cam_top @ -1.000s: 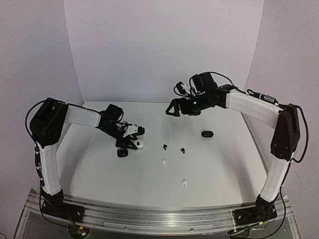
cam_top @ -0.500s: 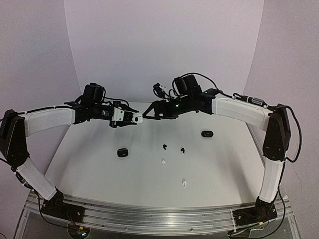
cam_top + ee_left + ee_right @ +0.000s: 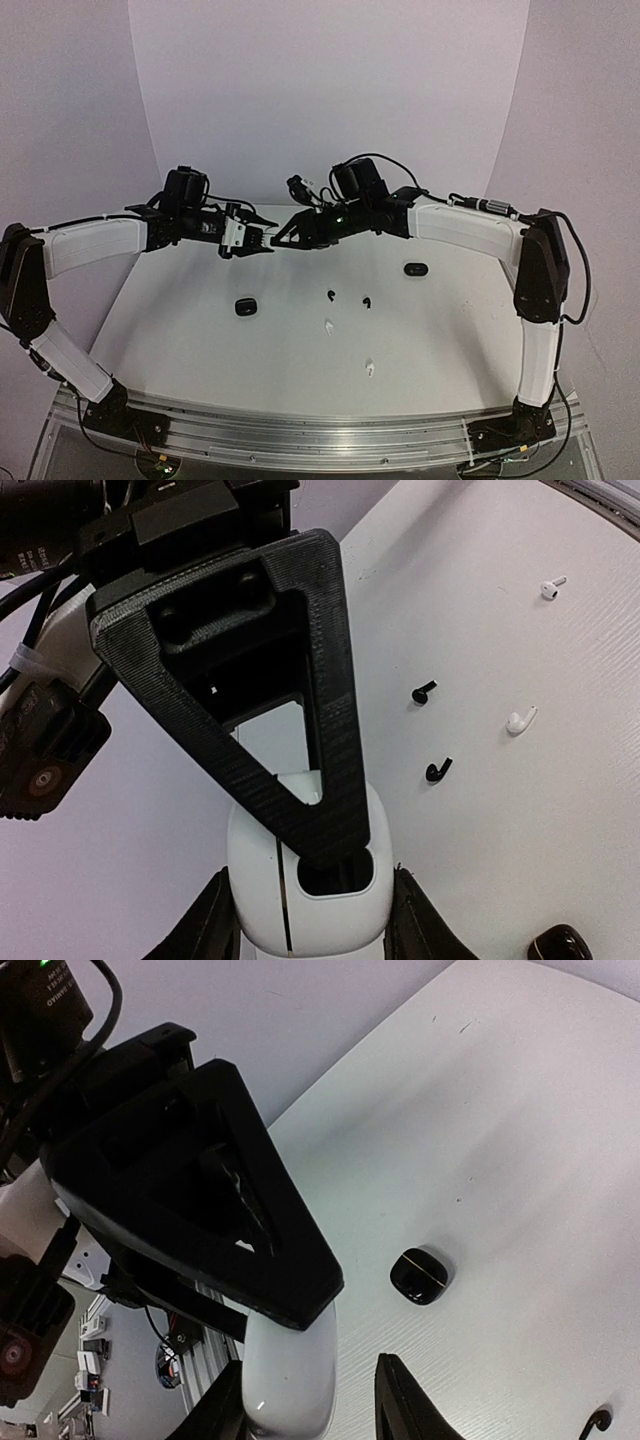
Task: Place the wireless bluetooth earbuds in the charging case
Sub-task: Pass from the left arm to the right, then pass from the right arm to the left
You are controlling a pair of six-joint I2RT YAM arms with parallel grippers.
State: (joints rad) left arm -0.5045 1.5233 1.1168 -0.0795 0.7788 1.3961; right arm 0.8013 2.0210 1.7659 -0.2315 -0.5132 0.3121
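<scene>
Left gripper (image 3: 263,240) clamps the white case (image 3: 258,880) above the table (image 3: 200,345) — right gripper (image 3: 284,237) jaws straddle it, grip unclear.

Soft, even light falls from overhead with a faint lilac cast, bright across the table (image 3: 450,330) and the backdrop (image 3: 330,100) behind its far edge. Shadows under the arms (image 3: 100,235) are pale and fuzzy, greyest toward the table's far left corner. From above, the earbuds (image 3: 329,325) are grainy specks. The white charging case (image 3: 290,1380) carries one small glint in the right wrist view. The left wrist view bows the table's near edge.
</scene>
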